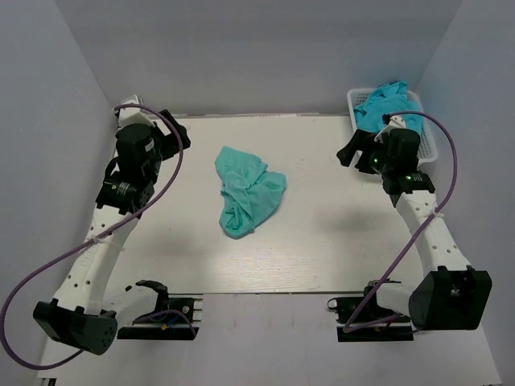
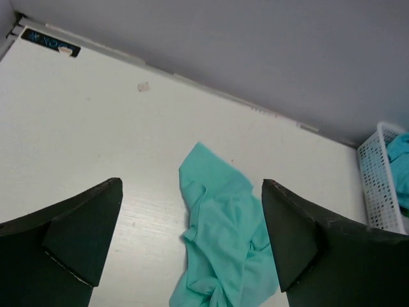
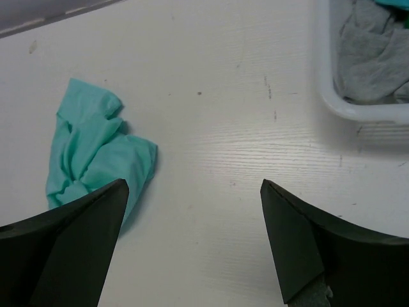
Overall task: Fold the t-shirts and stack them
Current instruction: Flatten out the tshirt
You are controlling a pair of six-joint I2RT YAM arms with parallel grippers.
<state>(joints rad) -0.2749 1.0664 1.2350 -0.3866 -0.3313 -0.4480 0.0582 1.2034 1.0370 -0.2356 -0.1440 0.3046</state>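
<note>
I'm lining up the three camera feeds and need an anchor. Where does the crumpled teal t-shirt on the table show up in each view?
Top external: the t-shirt lies mid-table, slightly left of centre.
Left wrist: the t-shirt is lower centre, running off the bottom edge.
Right wrist: the t-shirt is at the left, mid-height.
Shared landmark: the white basket, upper right in top external, right edge in left wrist, top right in right wrist.

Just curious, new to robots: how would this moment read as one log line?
t-shirt: crumpled, mid-table | basket: turquoise cloth inside | left fingers: open, empty | right fingers: open, empty
</note>
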